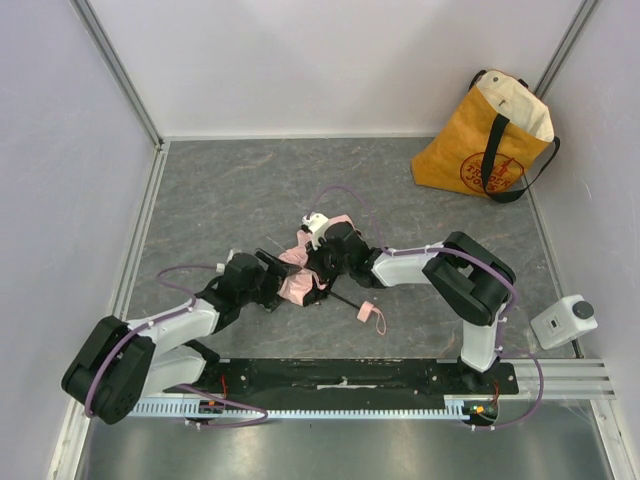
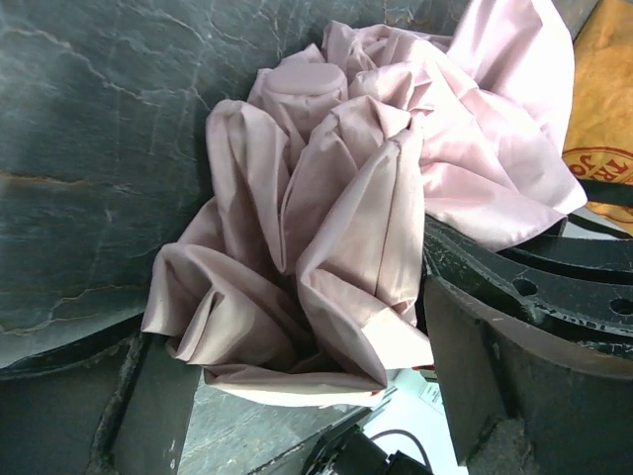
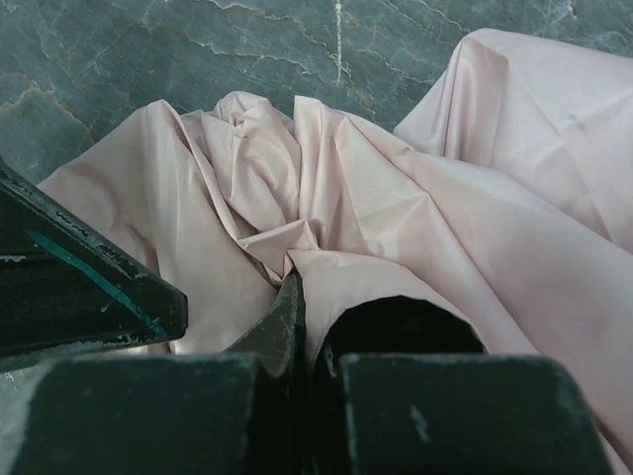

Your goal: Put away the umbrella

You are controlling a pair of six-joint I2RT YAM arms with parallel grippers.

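Observation:
The umbrella is a crumpled bundle of pale pink fabric lying mid-table between my two grippers. Its thin black shaft runs right to the small pink handle with its strap. My left gripper is open around the bundle from the left. In the left wrist view the gathered fabric fills the gap between the wide-set fingers of that gripper. My right gripper reaches in from the right. In the right wrist view this gripper is shut with a fold of fabric pinched in it.
A yellow tote bag with black straps stands open at the back right corner; it also shows in the left wrist view. A small white device sits at the right edge. White walls enclose the grey table.

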